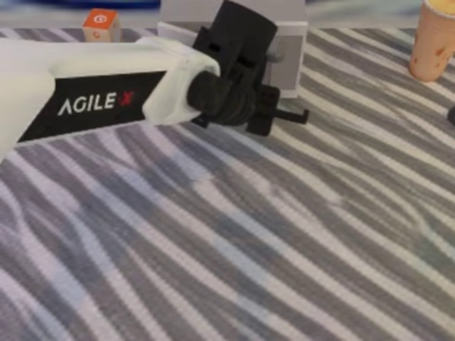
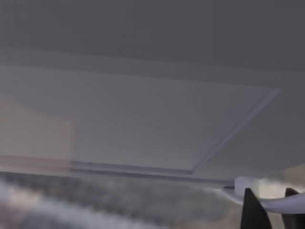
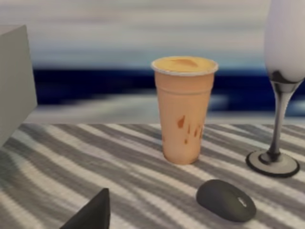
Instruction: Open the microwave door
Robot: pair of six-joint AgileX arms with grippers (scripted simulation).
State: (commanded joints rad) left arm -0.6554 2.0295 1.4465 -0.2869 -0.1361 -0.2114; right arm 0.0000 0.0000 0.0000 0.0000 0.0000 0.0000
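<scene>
L gripper (image 1: 284,114), grip state unclear, sits right at the microwave door (image 2: 143,124); fingers may slip off w/o catching handle.

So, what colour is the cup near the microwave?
Pale orange cup with darker orange marks, best in the right wrist view.

A rendered simulation scene, not a real room: a worktop (image 1: 284,241) covered in grey wavy stripes carries household props, an orange cup (image 3: 184,109), a wine glass (image 3: 281,86), a computer mouse (image 3: 226,200) and a toy microwave (image 1: 288,60).
</scene>
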